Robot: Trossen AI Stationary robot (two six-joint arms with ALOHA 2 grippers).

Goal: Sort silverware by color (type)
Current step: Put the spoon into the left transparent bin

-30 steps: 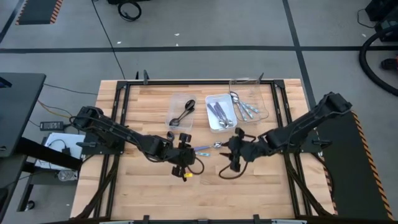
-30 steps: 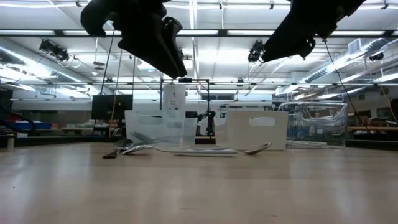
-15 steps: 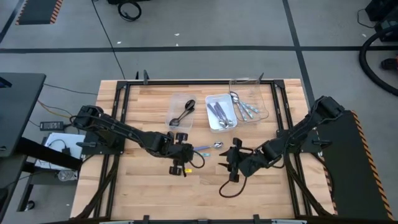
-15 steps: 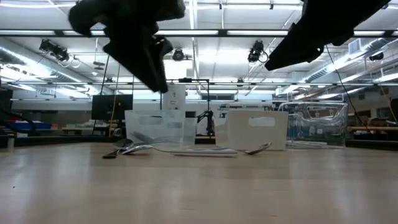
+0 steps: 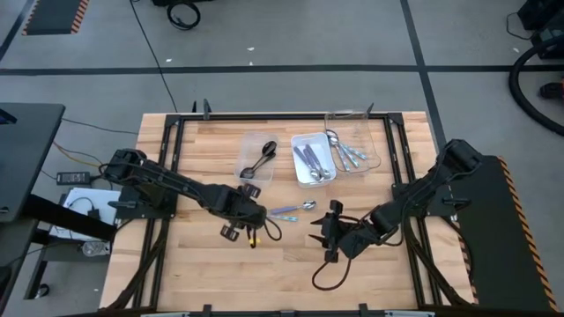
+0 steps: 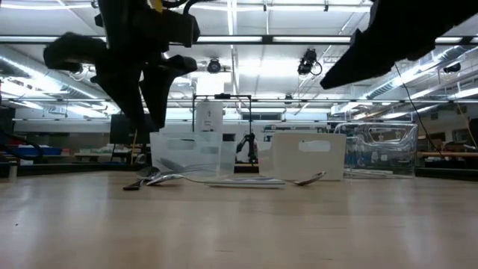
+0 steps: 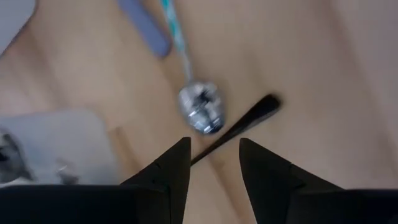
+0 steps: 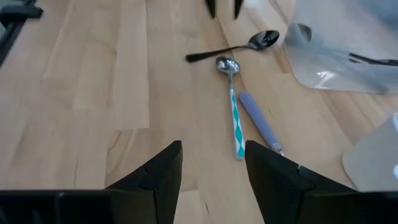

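Observation:
Three spoons lie flat on the wooden table between my arms: a black spoon, a silver spoon with a teal-and-white striped handle, and a purple-handled spoon. In the high view the purple handle and a silver bowl show. My left gripper is open and hovers above the black spoon's handle, one finger on each side, touching nothing. Its fingertips show in the right wrist view. My right gripper is open, nearer the table's near edge.
At the far side stand three trays: a clear tray with black spoons, a white tray with purple-handled spoons, and a clear tray with silver and blue spoons. Bare wood stretches along the near edge.
My left gripper has shifted a little toward the table's left edge and turned about its wrist, coming over the black spoon. My right gripper has drawn back toward the near edge, away from the spoons. The spoons have stayed where they lay.

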